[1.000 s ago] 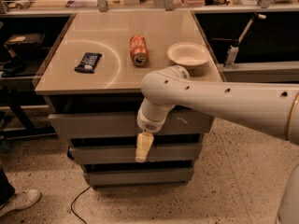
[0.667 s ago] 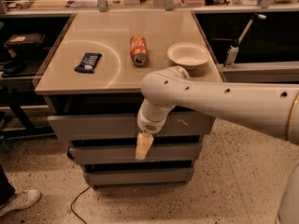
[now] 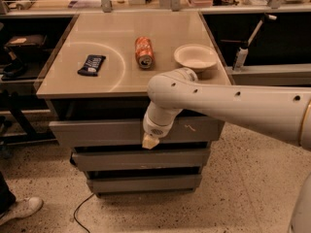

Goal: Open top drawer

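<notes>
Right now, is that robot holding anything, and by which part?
Cannot tell. Its tool sits at the front lower edge of the top drawer; any grip is hidden.

I'm looking at a tan tabletop over a grey drawer cabinet that stands on a speckled floor. Three things lie on the top in a loose row. A dark snack packet lies flat at the left. An orange soda can lies on its side near the middle, one end turned my way. A pale bowl sits upright at the right, near the can. A faint pale arc curves across the surface between packet and can. My gripper hangs below the tabletop's front edge, at the lower edge of the top drawer. On the floor I see a dark cable and a white shoe.
</notes>
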`<control>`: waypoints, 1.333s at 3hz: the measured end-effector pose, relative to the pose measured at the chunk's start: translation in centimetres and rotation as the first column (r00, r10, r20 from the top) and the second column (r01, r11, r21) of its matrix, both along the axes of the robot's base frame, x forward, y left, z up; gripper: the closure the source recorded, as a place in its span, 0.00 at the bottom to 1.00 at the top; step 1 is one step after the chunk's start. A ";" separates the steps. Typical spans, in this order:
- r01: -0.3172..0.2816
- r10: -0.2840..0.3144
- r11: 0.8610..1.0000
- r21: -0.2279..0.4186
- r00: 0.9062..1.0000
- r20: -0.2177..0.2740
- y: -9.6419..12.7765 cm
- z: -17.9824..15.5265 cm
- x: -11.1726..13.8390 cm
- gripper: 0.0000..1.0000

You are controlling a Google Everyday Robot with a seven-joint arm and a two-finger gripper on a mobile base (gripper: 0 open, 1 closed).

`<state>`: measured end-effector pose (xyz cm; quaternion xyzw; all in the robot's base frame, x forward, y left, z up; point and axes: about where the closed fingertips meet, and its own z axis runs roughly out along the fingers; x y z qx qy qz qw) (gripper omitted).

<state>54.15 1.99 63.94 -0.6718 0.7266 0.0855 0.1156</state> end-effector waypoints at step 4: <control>0.022 -0.022 1.000 0.016 1.000 0.002 0.1 1.7 -0.6 1.00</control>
